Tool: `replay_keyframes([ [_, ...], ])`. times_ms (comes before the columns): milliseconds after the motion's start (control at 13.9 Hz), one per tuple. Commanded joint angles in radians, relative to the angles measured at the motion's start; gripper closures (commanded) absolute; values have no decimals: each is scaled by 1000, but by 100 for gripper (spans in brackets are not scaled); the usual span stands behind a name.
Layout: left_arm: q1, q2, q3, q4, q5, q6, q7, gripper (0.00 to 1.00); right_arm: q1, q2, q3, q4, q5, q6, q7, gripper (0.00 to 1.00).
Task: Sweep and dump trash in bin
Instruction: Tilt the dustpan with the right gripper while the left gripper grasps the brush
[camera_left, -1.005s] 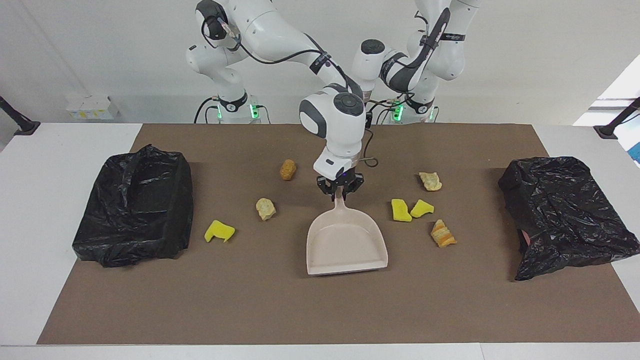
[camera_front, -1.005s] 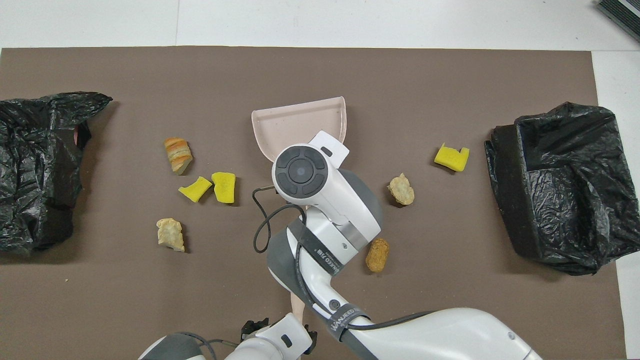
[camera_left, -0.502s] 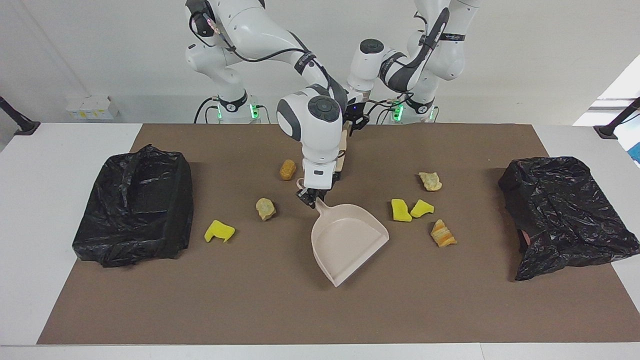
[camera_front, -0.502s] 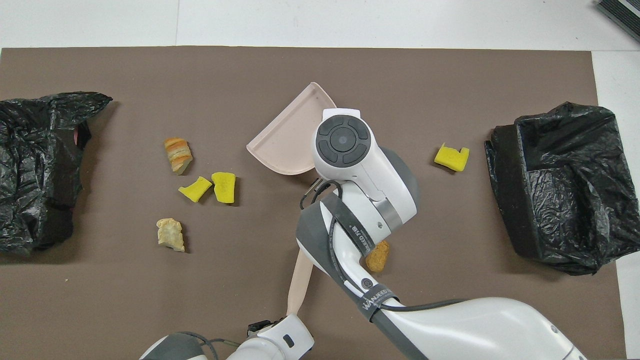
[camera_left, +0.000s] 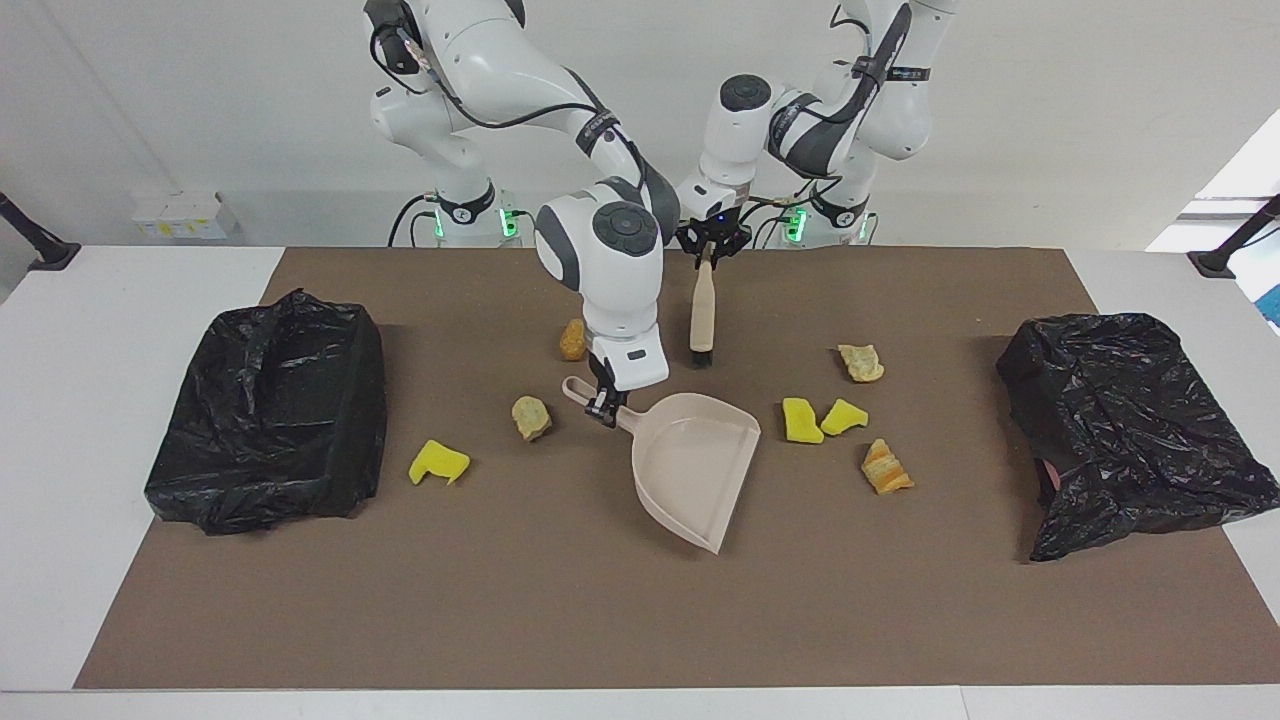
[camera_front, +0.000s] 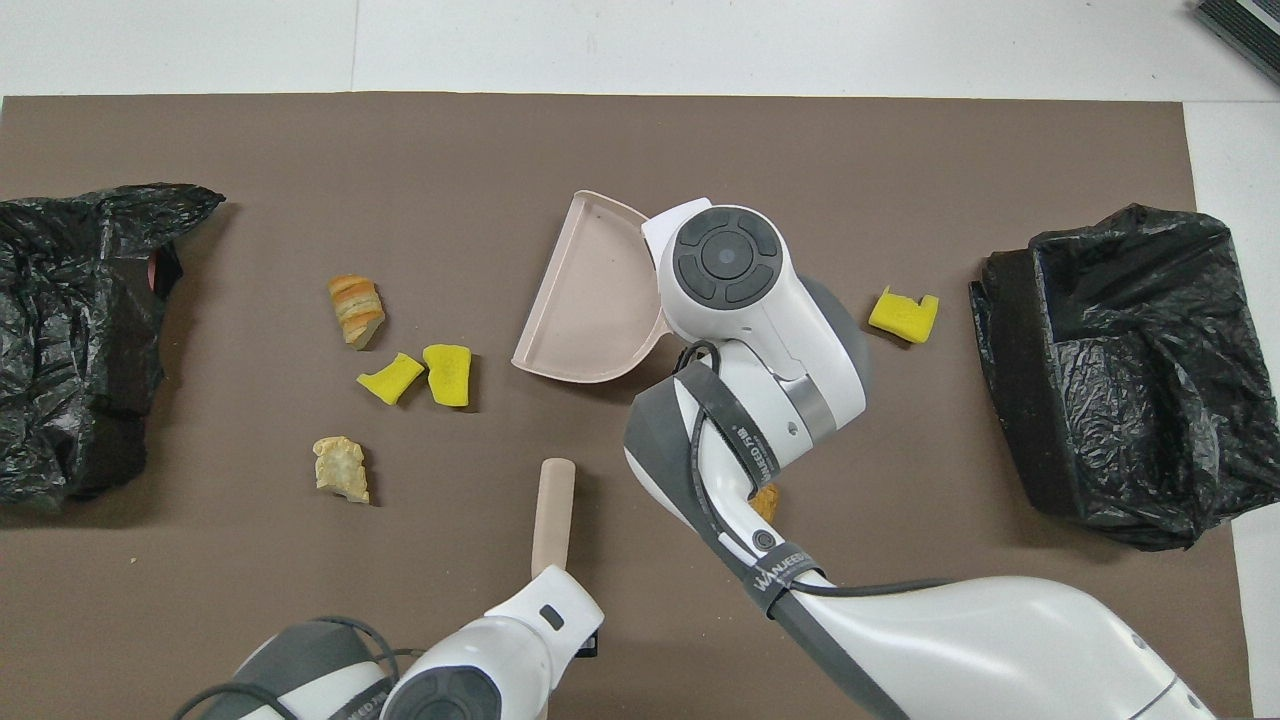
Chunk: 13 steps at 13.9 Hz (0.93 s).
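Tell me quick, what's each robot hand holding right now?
Left end effector: closed on the brush, hanging bristles-down over the mat.
Right end effector: closed on the dustpan handle; the pan is held above the mat.

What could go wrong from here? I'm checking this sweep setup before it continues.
The dustpan is gripped by the right gripper only at its thin handle, so it may twist. The brush hangs from the left gripper close beside the right arm; they could collide. Scraps like the yellow pair might scatter.
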Motion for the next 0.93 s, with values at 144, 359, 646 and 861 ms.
replay_keyframes([
  [144, 246, -48, -7, 44, 14, -124, -10, 100, -28, -12, 11, -26, -25, -1, -234, 100],
  [359, 381, -35, -9, 45, 67, -107, -11, 100, -25, -9, 12, -26, -79, -6, -273, 100],
  [646, 520, -29, -9, 43, 93, -101, -13, 100, -19, -1, 18, -23, -79, 3, -329, 100],
  [861, 581, -72, -9, 45, 93, -186, -43, 100, -16, 14, 21, -17, -68, 11, -329, 100],
])
